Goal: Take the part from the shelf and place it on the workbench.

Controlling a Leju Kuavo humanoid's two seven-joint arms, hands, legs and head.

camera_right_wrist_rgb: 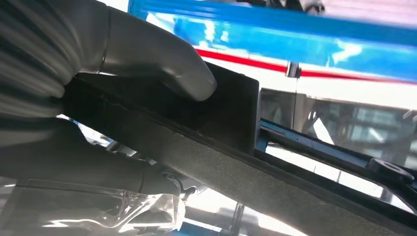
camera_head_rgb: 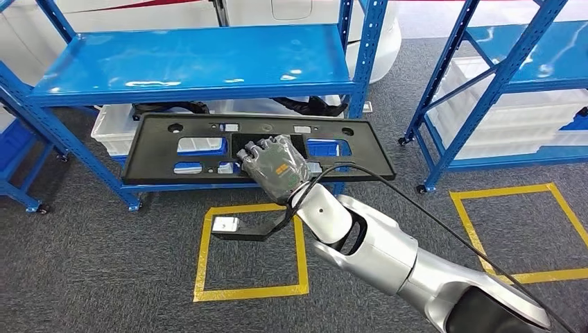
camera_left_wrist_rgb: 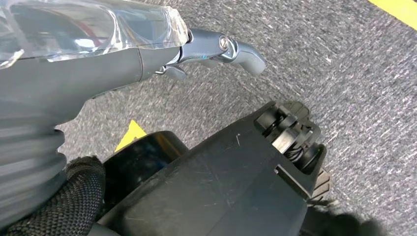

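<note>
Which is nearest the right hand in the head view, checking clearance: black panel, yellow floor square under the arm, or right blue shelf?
1. Black panel: held by the right hand.
2. Yellow floor square: just below it.
3. Right blue shelf: far right.

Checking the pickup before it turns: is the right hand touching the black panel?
Touching. In the right wrist view the thumb presses on the black panel; the head view shows the right hand gripping it.

- Black part [camera_head_rgb: 256, 149]: its middle is covered by the right hand [camera_head_rgb: 276, 168]; in the right wrist view its far end is cut off by the frame.
- White bins [camera_head_rgb: 114, 128]: largely hidden behind the shelf [camera_head_rgb: 194, 62] and part; contents are possibly dark cables.
</note>
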